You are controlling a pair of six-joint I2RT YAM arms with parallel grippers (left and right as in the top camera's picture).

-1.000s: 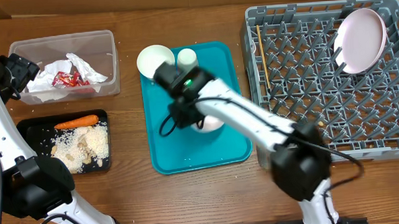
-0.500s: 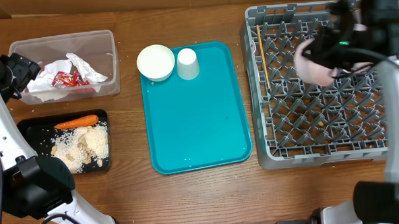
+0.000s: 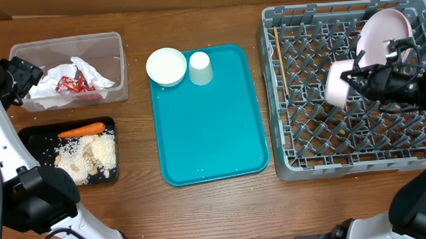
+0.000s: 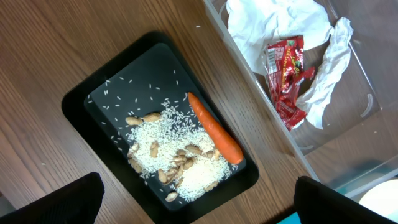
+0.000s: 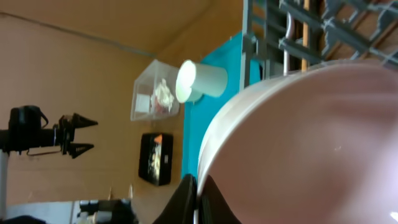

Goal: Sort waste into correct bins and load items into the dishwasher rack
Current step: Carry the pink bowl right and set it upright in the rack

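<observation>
My right gripper is shut on the rim of a small white bowl and holds it over the grey dishwasher rack, just below-left of the pale plate standing in the rack. In the right wrist view the bowl fills the lower right of the frame, its rim pinched between the fingers. A wooden stick lies at the rack's left side. A second white bowl and a white cup stand at the teal tray's far edge. My left gripper is open and empty above the black tray.
The clear tub holds crumpled napkins and a red wrapper. The black tray holds a carrot, rice and nuts. The teal tray lies between the bins and the rack.
My right arm lifted the small bowl off the teal tray, carried it right over the rack, and now holds it beside the plate. The left arm has not moved.
</observation>
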